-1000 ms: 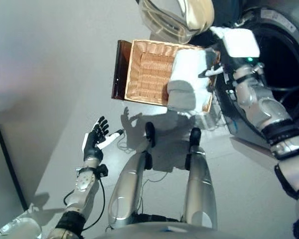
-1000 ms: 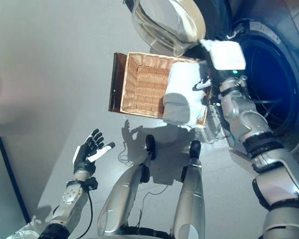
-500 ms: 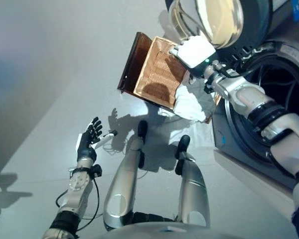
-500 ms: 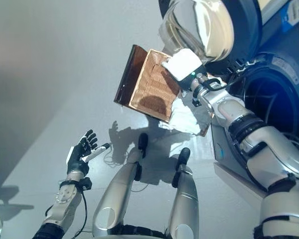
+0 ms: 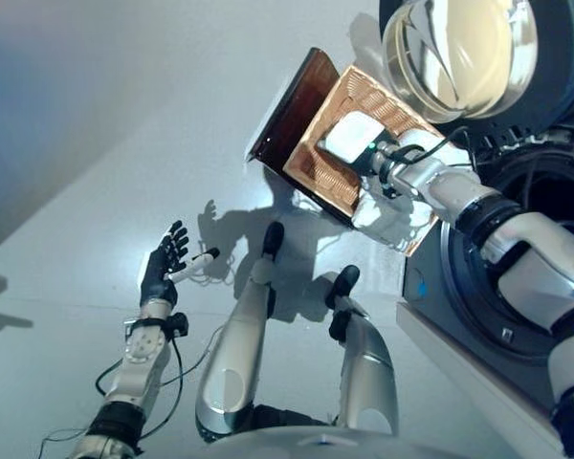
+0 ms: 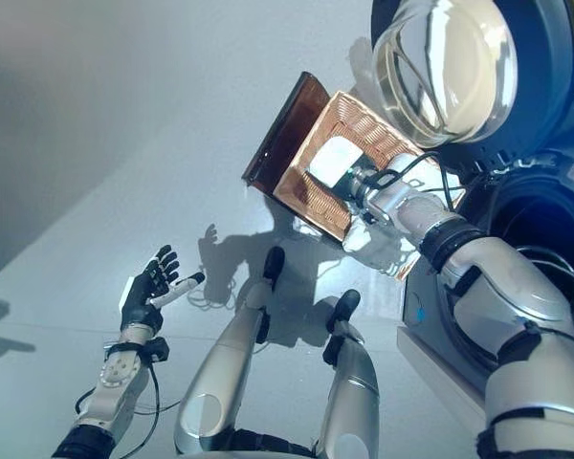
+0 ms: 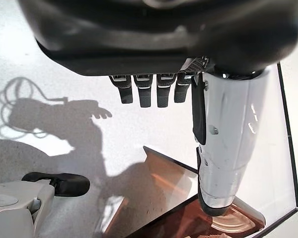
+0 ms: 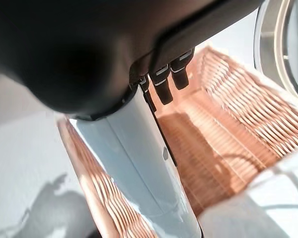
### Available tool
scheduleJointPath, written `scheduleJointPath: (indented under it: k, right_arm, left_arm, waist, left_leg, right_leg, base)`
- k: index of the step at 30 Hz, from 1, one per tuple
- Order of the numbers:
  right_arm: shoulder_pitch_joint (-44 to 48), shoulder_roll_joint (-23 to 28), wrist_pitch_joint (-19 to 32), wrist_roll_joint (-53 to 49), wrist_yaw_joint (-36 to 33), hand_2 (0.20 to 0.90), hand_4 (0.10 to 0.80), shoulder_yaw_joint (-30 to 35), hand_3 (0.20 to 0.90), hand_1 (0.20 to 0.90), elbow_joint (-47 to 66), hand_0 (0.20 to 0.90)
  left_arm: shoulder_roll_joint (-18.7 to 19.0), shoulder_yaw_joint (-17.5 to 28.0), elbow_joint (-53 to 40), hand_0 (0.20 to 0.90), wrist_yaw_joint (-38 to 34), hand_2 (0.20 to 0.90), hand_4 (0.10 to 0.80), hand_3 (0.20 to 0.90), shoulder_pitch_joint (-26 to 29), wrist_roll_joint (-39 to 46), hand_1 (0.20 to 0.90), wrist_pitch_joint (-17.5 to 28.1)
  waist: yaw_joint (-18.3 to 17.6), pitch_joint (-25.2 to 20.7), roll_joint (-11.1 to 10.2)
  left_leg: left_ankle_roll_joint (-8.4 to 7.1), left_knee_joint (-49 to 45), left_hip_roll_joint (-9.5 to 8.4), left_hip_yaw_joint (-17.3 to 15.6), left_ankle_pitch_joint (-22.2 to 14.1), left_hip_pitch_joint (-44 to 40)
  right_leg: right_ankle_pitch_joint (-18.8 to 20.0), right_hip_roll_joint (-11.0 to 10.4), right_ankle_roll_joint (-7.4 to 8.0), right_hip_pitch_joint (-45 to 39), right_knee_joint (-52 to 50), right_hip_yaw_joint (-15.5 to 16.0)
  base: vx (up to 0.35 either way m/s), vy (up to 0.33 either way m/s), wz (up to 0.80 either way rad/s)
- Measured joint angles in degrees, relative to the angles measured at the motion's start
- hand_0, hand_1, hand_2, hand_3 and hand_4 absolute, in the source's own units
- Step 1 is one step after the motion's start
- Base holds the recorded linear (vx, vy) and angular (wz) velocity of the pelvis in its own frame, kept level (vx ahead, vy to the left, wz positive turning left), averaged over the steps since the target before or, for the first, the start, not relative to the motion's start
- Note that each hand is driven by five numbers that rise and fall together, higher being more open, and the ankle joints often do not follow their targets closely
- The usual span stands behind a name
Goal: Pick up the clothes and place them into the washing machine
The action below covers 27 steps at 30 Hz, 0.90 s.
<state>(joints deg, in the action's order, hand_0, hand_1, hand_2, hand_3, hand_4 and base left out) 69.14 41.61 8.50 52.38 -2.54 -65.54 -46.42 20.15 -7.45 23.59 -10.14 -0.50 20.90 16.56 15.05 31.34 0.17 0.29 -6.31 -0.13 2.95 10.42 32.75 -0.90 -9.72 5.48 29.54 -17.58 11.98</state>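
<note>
Hovering over the bare floor (image 5: 67, 239) at far left, the left hand (image 5: 161, 271) sits idle w/ fingers spread and straight, holding nothing; its wrist view shows the same.

Moving right: a wicker basket (image 5: 337, 172) rests on the floor, dark panel along its far side, just beside the washing machine (image 5: 478, 316). The right hand (image 5: 352, 140) reaches down into the basket. Its wrist view shows fingers (image 8: 164, 84) extended over the woven bottom, uncurled, so it's relaxed and not gripping anything yet.

The clothes (image 5: 387, 212), a white bundle, lie in the basket's near corner, slumped partly over the rim on the machine side. In the right wrist view the cloth (image 8: 268, 198) shows close by the hand; contact can't be told.

Further right, the machine's round glass door (image 5: 459, 53) is swung open above the basket, and the dark drum opening (image 5: 545, 210) is next to it.

Handling, as a guess: soft, light, floppy fabric; will drape and trail, may snag on wicker or the door rim. Best to bunch a thick fold near the middle of the bundle, not an edge, so it lifts as one lump.
</note>
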Motion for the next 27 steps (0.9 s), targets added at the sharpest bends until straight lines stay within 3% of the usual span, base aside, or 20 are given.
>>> scheduleJointPath:
  k: [6,27]
  right_arm:
    - [-0.5,1.4,0.8,-0.6,1.6,0.900,0.800,-0.6,0.900,0.900,0.6,0.900]
    - [-3.3,5.7,1.5,-5.7,5.3,0.900,0.800,0.0,0.900,0.900,3.7,0.900]
  left_arm:
    - [-0.1,-0.4,-0.1,0.900,0.1,0.900,0.800,0.900,1.8,-0.1,0.900,0.0]
    - [-0.1,-0.5,0.0,0.900,0.2,0.900,0.800,0.900,2.9,0.0,0.900,0.0]
  waist:
    - [0.1,0.0,0.0]
    - [-0.3,0.0,0.0]
  left_leg:
    - [0.22,1.2,-0.28,0.6,1.1,-1.1]
    - [0.20,1.6,0.02,-0.3,1.1,-2.2]
  right_leg:
    - [-0.9,-0.6,0.22,-0.3,-1.3,0.9]
    - [-1.3,-0.6,-0.42,-0.1,-2.1,-0.3]
  base:
    - [-0.007,0.015,0.08]
    - [0.002,-0.010,-0.02]
